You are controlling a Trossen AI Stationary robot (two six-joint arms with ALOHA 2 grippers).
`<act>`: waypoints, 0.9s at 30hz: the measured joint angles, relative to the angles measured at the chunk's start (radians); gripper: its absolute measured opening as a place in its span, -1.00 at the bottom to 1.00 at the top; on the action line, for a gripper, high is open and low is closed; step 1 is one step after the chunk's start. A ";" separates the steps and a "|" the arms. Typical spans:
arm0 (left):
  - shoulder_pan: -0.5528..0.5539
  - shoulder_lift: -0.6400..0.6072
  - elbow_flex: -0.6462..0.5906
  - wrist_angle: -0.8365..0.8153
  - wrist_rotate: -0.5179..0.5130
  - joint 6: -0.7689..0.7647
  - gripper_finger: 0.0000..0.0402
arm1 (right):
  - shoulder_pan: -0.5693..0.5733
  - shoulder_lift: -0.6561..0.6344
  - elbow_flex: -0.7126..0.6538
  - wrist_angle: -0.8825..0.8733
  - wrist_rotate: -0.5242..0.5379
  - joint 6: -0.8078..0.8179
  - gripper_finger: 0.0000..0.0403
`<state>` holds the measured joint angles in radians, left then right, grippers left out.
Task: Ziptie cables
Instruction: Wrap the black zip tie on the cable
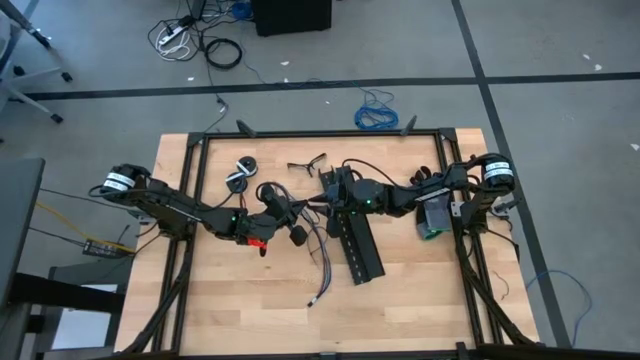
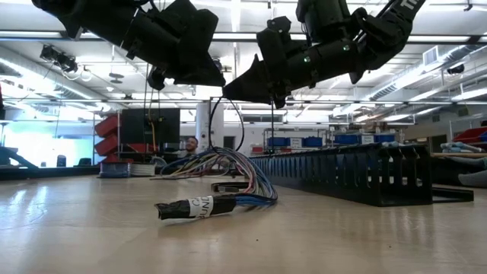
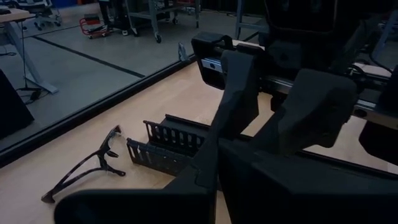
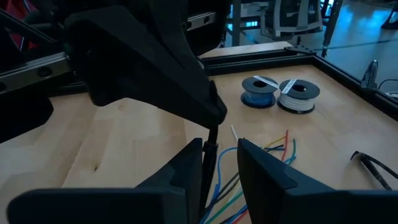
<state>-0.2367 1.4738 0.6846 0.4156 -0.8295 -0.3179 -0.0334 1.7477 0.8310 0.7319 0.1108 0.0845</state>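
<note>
My two grippers met above the middle of the table [image 1: 250,290], over the upper end of the cables [image 1: 322,262], which trailed from there down the wood beside the long black perforated strip [image 1: 358,245]. I judged the step to be closing a thin black ziptie [image 4: 211,155] looped round the cables. To do it well, I needed to keep the tail straight, line it up with the ziptie's head, and not let go before the loop was tight.

My right gripper [image 4: 219,163] had its jaws a narrow gap apart, the ziptie standing between them; whether they pressed it I could not tell. My left gripper [image 3: 273,134] had its jaws together, on the end of the ziptie.
</note>
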 joint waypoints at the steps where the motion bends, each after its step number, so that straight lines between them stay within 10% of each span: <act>1: 0.000 0.000 0.000 0.000 0.000 0.000 -1.00 | 0.000 0.000 0.000 0.000 0.000 0.000 -0.53; 27: 0.000 0.000 0.000 -0.002 -0.001 0.003 -1.00 | 0.000 0.000 0.000 -0.001 -0.001 -0.026 -0.88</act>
<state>-0.2367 1.4737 0.6846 0.4132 -0.8307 -0.3149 -0.0330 1.7477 0.8310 0.7307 0.1095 0.0582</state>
